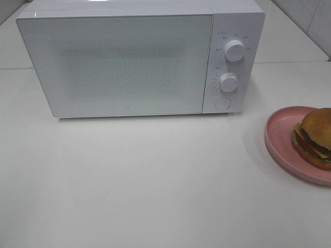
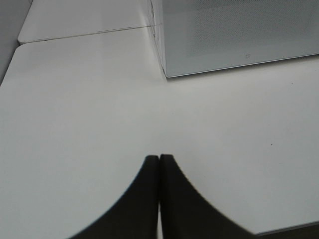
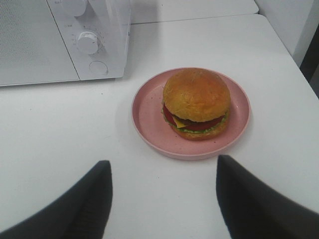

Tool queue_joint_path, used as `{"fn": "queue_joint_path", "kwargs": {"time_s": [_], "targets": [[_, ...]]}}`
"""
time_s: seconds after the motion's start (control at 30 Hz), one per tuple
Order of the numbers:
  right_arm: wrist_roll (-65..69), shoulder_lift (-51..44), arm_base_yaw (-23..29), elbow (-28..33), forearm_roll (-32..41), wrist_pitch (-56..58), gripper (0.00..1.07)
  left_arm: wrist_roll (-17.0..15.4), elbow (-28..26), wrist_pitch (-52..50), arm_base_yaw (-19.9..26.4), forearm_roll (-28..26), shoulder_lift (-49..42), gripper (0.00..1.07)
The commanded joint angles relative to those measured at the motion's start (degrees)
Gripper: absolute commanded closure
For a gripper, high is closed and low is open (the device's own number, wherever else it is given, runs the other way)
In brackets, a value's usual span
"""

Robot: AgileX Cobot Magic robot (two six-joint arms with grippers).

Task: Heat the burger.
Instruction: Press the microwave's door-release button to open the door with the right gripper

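Observation:
The burger [image 1: 315,137] with its golden bun, cheese, tomato and lettuce sits on a round pink plate [image 1: 282,129] at the right edge of the table. In the right wrist view the burger [image 3: 196,103] lies ahead of my right gripper [image 3: 164,172], whose black fingers [image 3: 97,191] stand wide apart and empty, short of the plate [image 3: 149,107]. My left gripper [image 2: 159,160] hovers over bare table with its two fingertips pressed together, holding nothing. Neither arm shows in the exterior high view.
A white microwave [image 1: 134,59] with its door closed stands at the back of the table; two knobs [image 1: 235,50] and a round button [image 1: 223,103] are on its right panel. The microwave's front corner [image 2: 167,72] shows ahead of the left gripper.

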Motion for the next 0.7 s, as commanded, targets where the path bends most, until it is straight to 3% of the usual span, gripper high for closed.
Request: {"fn": "queue_joint_path", "kwargs": {"time_s": [0.03, 0.7], "targets": [[-0.69, -1.49, -0.23, 0.17, 0.06, -0.63, 0.5, -0.11, 0.06, -0.57, -0.29, -0.46, -1.09, 1.06], [-0.69, -1.49, -0.23, 0.17, 0.06, -0.63, 0.5, -0.11, 0.06, -0.57, -0.29, -0.46, -1.09, 1.06]]}}
